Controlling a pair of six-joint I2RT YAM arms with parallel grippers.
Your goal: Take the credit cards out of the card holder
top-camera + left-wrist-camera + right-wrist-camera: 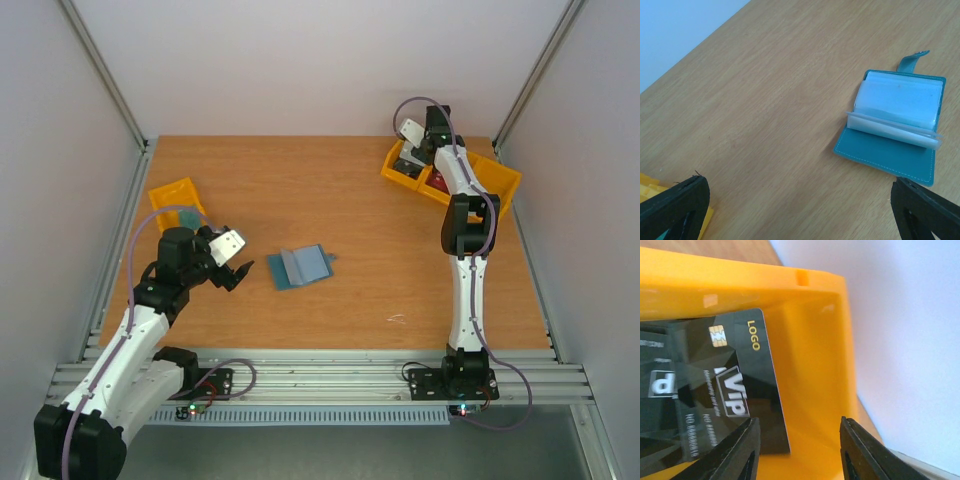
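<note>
Mid-table: card holder (pixel 300 267) unfolded, left end effector (pixel 240 275) agape nearby; right end effector (pixel 800 455) agape over yellow bin (pixel 815 355), black card (pixel 740 390).

I see the card holder (pixel 300 267) lying open on the worktop (pixel 360 215), my left claw (pixel 240 273) spread just beside it.

walls (pixel 300 60) pale white — plain | table (pixel 350 200) orange-brown wood | light even

Bright, even light with soft shadows; the right wrist view looks slightly blurred, perhaps from closeness.
</note>
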